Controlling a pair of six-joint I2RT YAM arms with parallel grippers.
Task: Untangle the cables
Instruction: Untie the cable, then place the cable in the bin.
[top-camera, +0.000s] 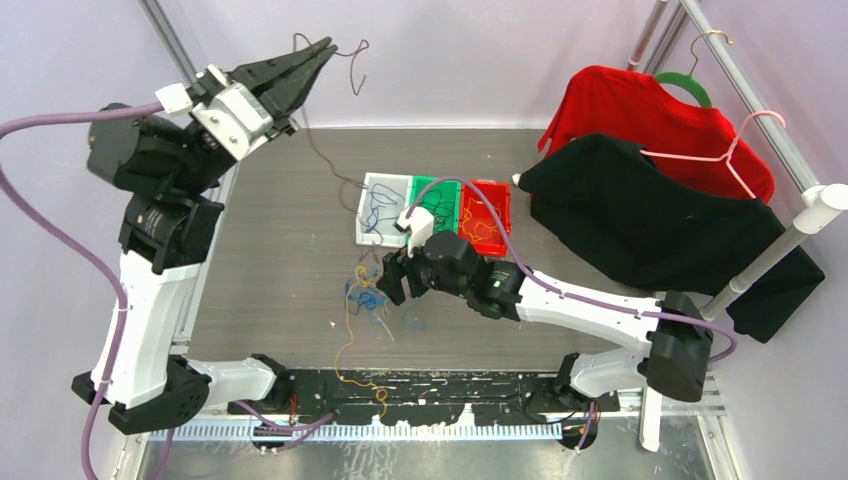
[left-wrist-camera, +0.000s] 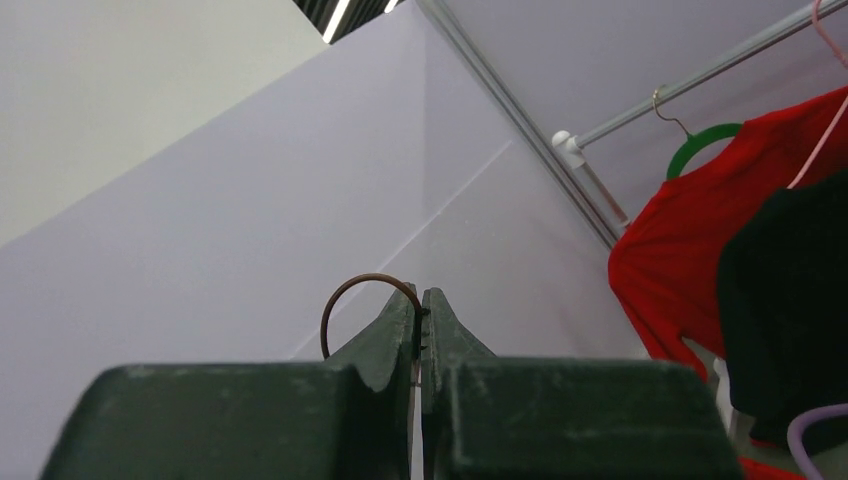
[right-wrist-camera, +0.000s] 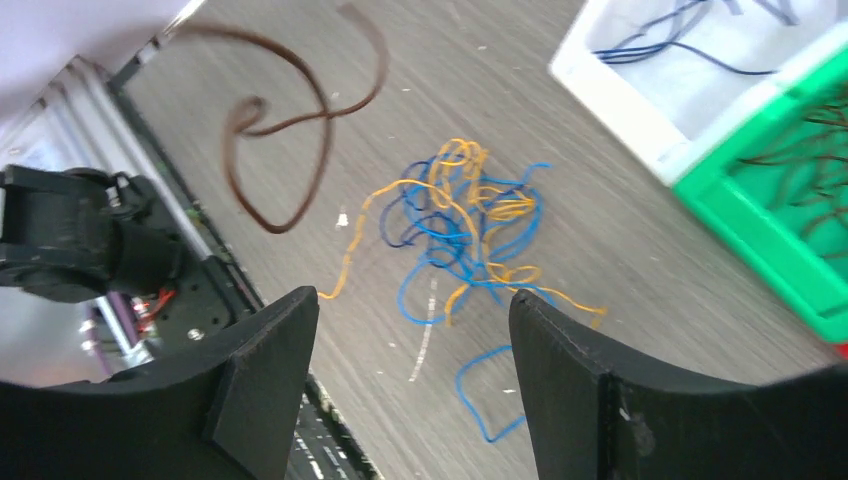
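My left gripper (top-camera: 318, 52) is raised high at the back left, shut on a thin dark brown cable (top-camera: 318, 155) that runs down from it toward the trays. In the left wrist view this cable (left-wrist-camera: 345, 295) loops out of the closed fingertips (left-wrist-camera: 400, 320). My right gripper (top-camera: 390, 285) hovers low over the table, open and holding nothing. Just beyond its jaws lies a tangle of blue and orange cables (right-wrist-camera: 460, 225), with a single loose blue cable (right-wrist-camera: 490, 390) between the fingers. The hanging dark cable (right-wrist-camera: 290, 130) shows blurred at upper left.
A white tray (top-camera: 385, 176), a green tray (top-camera: 432, 180) and a red tray (top-camera: 495, 184) sit side by side mid-table, each holding cables. One orange cable (top-camera: 350, 370) trails to the front edge. A black shirt (top-camera: 650, 220) and a red shirt (top-camera: 650, 120) hang at the right.
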